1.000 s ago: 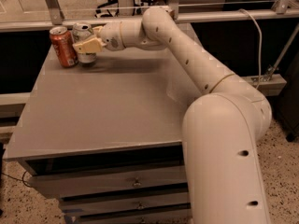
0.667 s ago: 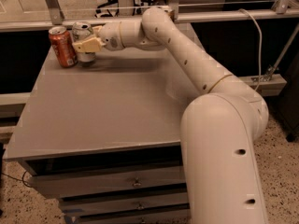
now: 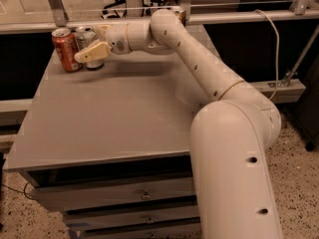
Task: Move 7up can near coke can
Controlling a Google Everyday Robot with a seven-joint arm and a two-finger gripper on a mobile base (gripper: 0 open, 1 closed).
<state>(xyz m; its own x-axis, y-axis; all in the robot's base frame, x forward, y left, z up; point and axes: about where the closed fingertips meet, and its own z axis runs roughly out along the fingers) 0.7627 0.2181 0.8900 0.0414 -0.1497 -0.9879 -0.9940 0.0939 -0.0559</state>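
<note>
At the far-left corner of the table (image 3: pixel 124 118), the gripper (image 3: pixel 88 45) is open at the 7up can (image 3: pixel 83 35), standing just right of the coke can (image 3: pixel 65 49), so a careless sideways withdrawal could topple either can.

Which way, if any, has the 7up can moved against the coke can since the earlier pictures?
No. The 7up can stays right beside the coke can, at the far left corner of the table, with the gripper at it.

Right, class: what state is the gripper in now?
Gripper: at the 7up can, beside the coke can; open.
</note>
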